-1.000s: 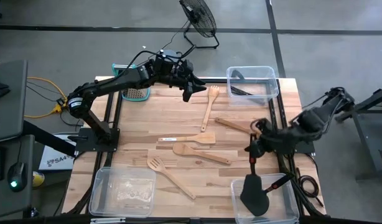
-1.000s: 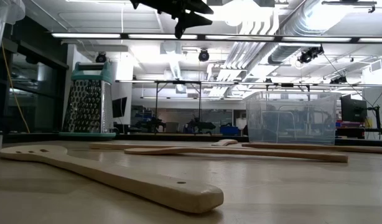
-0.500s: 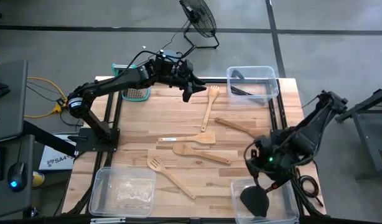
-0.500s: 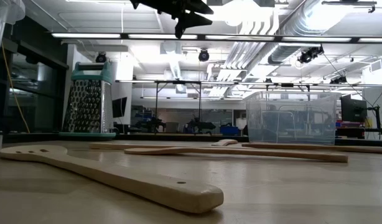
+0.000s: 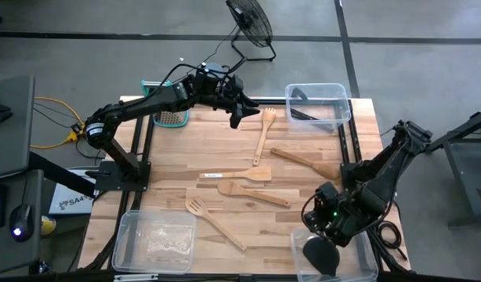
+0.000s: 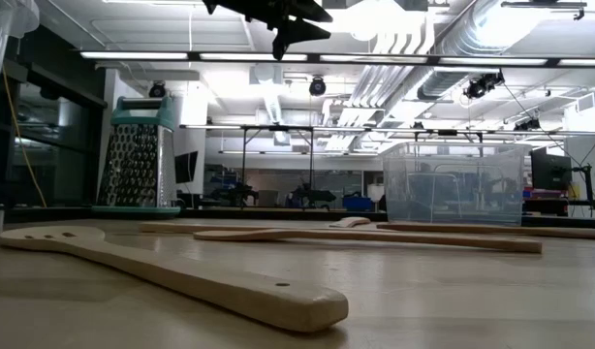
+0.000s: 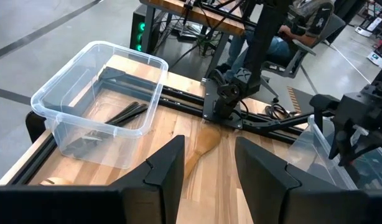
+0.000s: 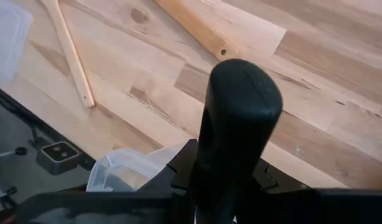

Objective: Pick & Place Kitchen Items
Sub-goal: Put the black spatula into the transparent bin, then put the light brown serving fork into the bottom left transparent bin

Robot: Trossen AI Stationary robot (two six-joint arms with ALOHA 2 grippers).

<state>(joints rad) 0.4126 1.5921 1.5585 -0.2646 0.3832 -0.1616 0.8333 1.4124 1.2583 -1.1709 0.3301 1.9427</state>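
My right gripper (image 5: pixel 328 218) is at the near right, shut on a black turner whose broad head (image 5: pixel 321 254) is down inside the near right clear bin (image 5: pixel 364 262). My left gripper (image 5: pixel 236 117) hangs open and empty high over the far side of the table, and also shows at the top of the low view (image 6: pixel 278 44). Several pale wooden utensils lie flat on the table: a forked spoon (image 5: pixel 262 133), a spatula (image 5: pixel 303 160), another spatula (image 5: pixel 236 175), a spoon (image 5: pixel 252 193) and a slotted turner (image 5: pixel 215 223). My right gripper holds the black turner by its handle (image 8: pixel 237 124), below the rounded free end, which sticks out past the fingers. The fingers come from above, slanting toward the near edge. The turner hangs head down into the bin; I cannot tell whether the head rests on the bin's floor.
A clear bin (image 5: pixel 317 106) at the far right holds thin black tools. Another clear bin (image 5: pixel 154 239) stands at the near left. The metal grater with a teal top (image 5: pixel 170 117) stands at the far left. Black rails run along both table sides.
My right gripper has gone toward the table's near edge and down, carrying the black turner. The turner's head has sunk deeper into the near right bin.
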